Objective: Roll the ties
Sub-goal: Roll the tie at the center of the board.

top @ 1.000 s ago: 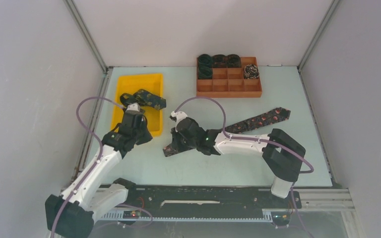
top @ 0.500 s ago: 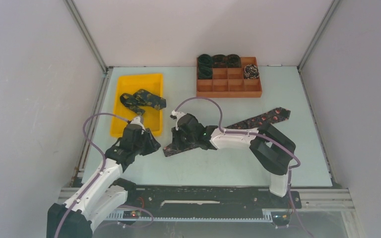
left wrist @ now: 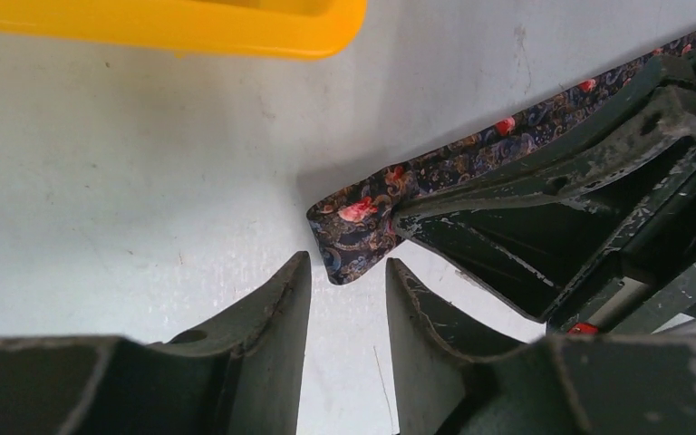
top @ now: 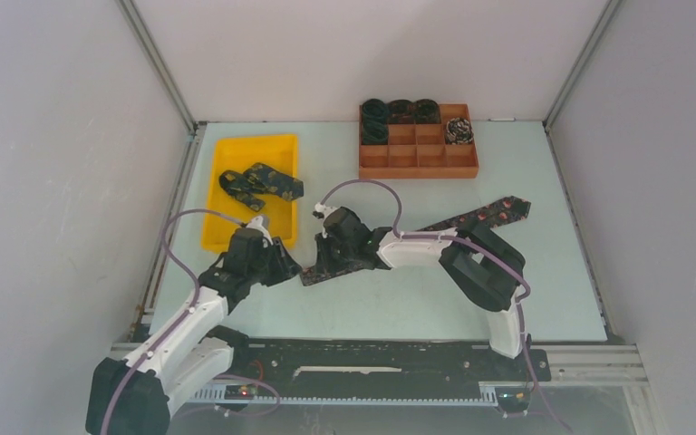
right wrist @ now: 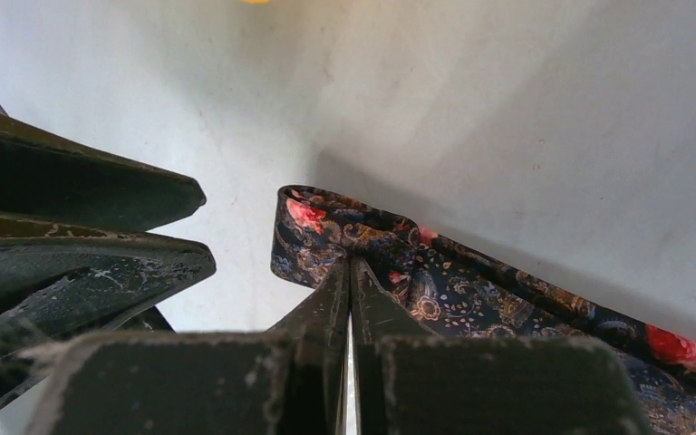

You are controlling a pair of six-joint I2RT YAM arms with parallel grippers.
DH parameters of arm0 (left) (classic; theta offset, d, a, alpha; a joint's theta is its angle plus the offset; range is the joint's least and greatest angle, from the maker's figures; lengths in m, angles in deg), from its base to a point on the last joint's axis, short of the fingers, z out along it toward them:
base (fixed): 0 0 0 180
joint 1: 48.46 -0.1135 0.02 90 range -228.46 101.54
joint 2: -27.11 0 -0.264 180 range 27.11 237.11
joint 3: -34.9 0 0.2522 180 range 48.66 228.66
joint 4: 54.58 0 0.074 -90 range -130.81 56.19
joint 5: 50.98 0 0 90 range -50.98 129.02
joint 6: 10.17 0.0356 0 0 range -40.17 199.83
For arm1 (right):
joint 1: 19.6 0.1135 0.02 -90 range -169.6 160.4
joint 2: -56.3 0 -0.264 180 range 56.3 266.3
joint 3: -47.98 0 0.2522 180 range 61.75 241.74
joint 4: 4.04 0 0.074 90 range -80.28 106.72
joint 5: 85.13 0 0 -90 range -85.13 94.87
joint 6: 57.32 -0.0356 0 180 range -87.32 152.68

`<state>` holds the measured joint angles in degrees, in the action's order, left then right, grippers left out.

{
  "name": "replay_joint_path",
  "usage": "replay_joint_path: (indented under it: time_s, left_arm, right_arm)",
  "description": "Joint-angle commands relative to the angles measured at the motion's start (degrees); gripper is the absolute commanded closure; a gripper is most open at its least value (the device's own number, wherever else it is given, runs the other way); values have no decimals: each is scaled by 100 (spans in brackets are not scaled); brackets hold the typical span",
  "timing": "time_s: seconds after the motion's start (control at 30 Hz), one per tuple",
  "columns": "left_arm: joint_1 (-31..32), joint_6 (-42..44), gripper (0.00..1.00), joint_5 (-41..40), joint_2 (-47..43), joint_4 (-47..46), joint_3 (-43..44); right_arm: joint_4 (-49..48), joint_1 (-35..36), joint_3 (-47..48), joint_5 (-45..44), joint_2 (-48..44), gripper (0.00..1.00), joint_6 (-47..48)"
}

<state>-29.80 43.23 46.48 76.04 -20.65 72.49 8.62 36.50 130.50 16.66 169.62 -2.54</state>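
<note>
Top external view: one tie (top: pixel 489 215) flat on the surface (top: pixel 399 313), long axis slanting from near-left to far-right, near end pointing at the left arm, far end pointing toward the right edge, well short of the orange box (top: pixel 419 161) with rolled coils (top: pixel 401 111) in its far compartments. Another tie (top: pixel 259 181) loosely folded in the yellow tray (top: pixel 236 149), untouched. Looks like the very start of a roll: securing the near end. Right pincer (top: pixel 324 263) together, tips pressed onto the cloth just behind that end, fabric puckered and lifted slightly around them in the right wrist view; cannot tell about any cloth nipped between them. Left pincer (left wrist: pixel 349 270) apart, low over the surface, the tie's end just at the mouth of the gap, not yet inside. Next, most likely: ease the left pincer forward over the end, close on it, then turn it over along the long axis toward the far-right to seat a first tight fold, keeping the band straight to avoid a skewed coil.
</note>
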Motion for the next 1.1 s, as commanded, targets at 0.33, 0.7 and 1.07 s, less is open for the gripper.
replay_joint_path:
  time_s: [0.33,0.7,1.07]
  left_arm:
    - [81,-278,53,458,449,-900,-279]
    - [130,-696,53,351,927,-1425,-454]
    - [132,-1382,52,-24,907,-1585,-727]
  right_arm:
    - [243,-30,182,-190,103,100,-15]
    - [27,-94,-53,-104,240,100,-114]
    - [-116,-155,-209,-50,374,100,-152]
